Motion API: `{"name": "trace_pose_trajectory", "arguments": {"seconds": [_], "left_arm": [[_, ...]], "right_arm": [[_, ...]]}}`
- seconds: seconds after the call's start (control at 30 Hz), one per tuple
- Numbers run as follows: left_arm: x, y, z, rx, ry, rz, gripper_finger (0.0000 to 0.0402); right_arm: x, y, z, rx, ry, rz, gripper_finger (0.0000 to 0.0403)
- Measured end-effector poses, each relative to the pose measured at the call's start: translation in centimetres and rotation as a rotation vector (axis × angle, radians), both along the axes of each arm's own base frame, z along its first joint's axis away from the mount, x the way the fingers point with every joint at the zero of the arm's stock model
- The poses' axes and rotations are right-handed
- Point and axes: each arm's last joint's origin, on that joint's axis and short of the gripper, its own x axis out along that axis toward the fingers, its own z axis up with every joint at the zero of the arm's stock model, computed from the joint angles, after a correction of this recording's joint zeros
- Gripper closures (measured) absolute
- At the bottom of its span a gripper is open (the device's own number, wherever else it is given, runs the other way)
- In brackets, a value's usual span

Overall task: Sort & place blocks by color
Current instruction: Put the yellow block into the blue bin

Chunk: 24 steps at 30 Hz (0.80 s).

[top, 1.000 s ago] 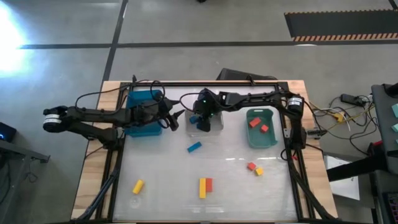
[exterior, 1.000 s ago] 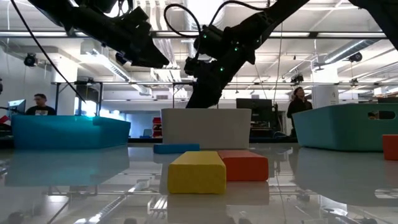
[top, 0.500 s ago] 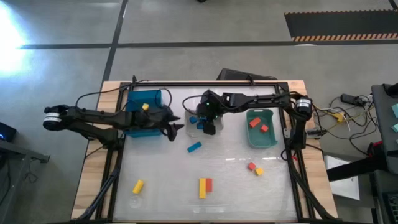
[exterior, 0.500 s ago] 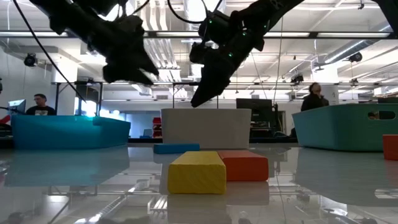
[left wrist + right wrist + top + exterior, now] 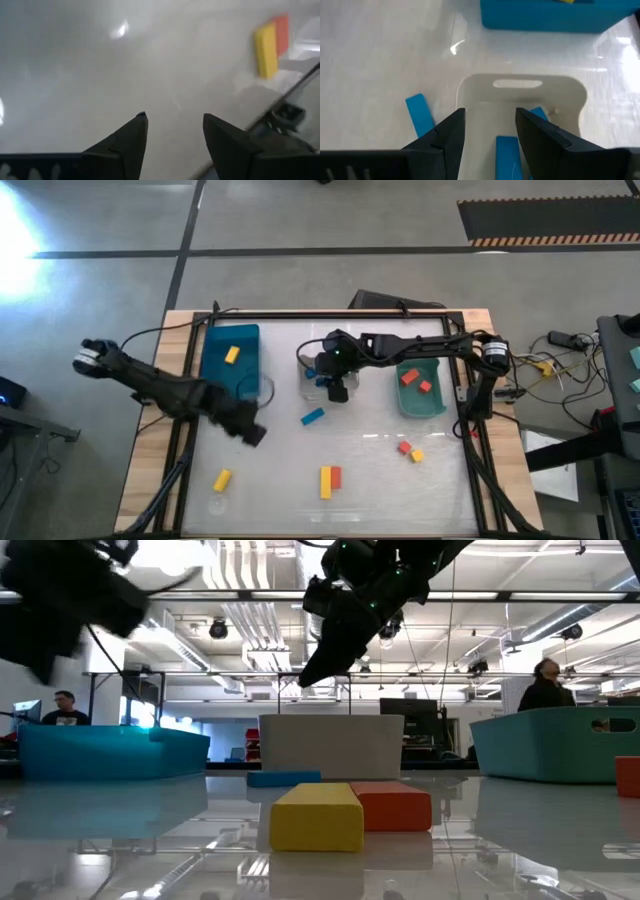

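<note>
The right gripper [image 5: 336, 385] hangs spread and empty over the clear bin [image 5: 312, 383], which holds blue blocks [image 5: 507, 150]. The left gripper [image 5: 250, 432], spread too, hovers above bare counter [image 5: 370, 490] (a yellow bar [image 5: 265, 51] and red bar [image 5: 281, 33] lie ahead). One blue bar [image 5: 312, 417] lies just beside the clear bin.

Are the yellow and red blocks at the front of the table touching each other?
Touching. The low view shows the yellow block flush against the red block, with no gap.
</note>
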Motion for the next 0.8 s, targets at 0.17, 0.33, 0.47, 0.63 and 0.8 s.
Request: {"name": "trace_pose_trajectory", "arguments": {"seconds": [0.17, 0.33, 0.47, 0.63, 0.8], "left_arm": [[-2.0, -4.7, -0.7, -0.139, 0.186, 0.076, 0.0243], [-3.3, -7.6, -2.1, -0.136, 0.324, 0.119, 0.024], [-3.2, -8.5, -3.4, -0.089, 0.371, 0.101, 0.022], [-3.1, -9.0, -4.5, -0.067, 0.43, 0.023, 0.0177], [-3.1, -9.0, -5.5, -0.027, 0.453, 0.013, 0.0145]], "right_arm": [[0.4, 0.4, 0.3, -0.006, -0.047, 0.008, 0.0239], [0.7, 1.0, 0.6, -0.028, -0.086, 0.039, 0.0241], [0.8, 1.3, 0.6, -0.03, -0.087, 0.048, 0.0239], [0.8, 1.7, 0.6, -0.021, -0.084, 0.052, 0.0239], [0.9, 2.4, 0.5, -0.014, -0.079, 0.064, 0.0242]]}}
